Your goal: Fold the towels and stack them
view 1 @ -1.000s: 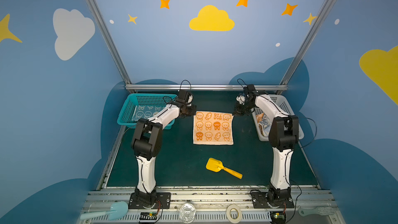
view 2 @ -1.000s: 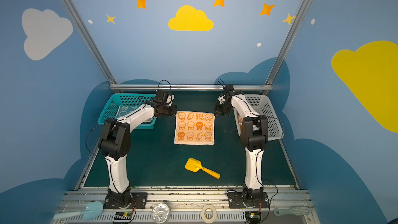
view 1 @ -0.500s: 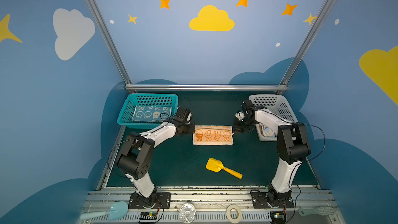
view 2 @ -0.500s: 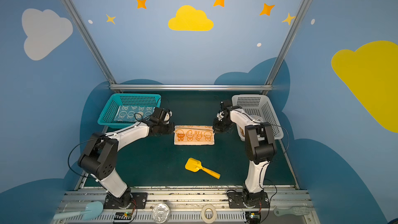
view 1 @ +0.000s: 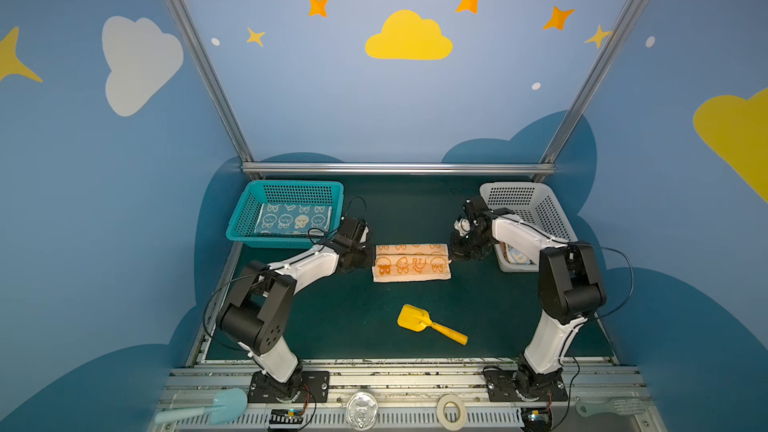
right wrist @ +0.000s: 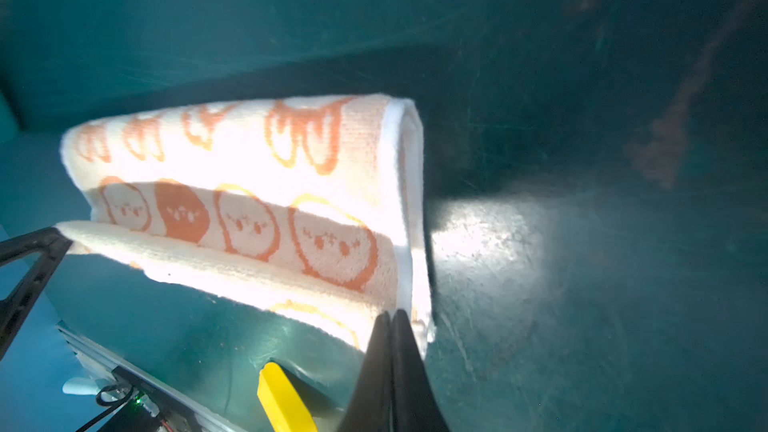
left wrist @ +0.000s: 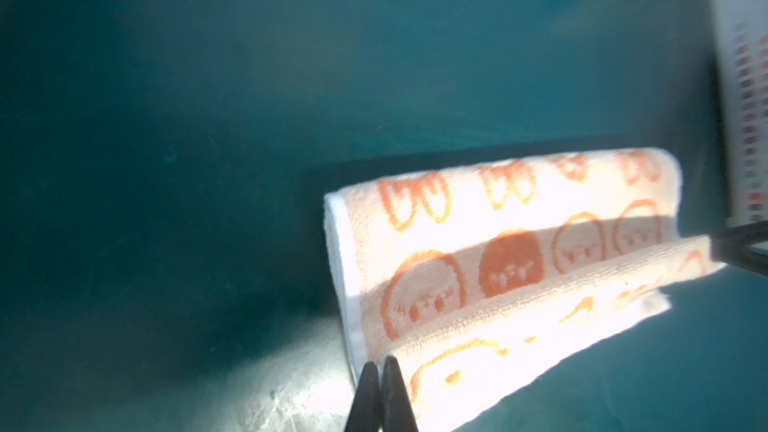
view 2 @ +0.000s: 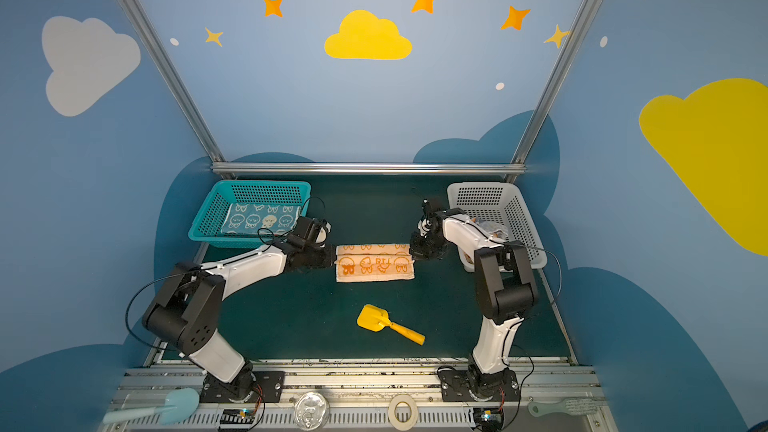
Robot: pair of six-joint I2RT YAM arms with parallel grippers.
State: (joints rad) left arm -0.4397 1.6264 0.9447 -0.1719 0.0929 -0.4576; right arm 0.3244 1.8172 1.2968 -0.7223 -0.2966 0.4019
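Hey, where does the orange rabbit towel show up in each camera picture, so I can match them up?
In a top view: orange towel lies centre, between left gripper and right gripper.
In a top view: same place, slightly further left.
Left wrist: curled fold just beyond the left gripper's shut tips.
Right wrist: curled fold just beyond the right gripper's shut tips.
Shared landmark: the left gripper pinching one towel end, in all four.

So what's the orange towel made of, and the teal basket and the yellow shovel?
The orange towel looks like soft terry cloth: close up its surface is fuzzy and looped, and it bends over itself. The teal basket seems hard plastic: stiff walls with neat rows of holes. The yellow shovel is probably plastic too, one smooth, even colour, though it's too far to be sure.
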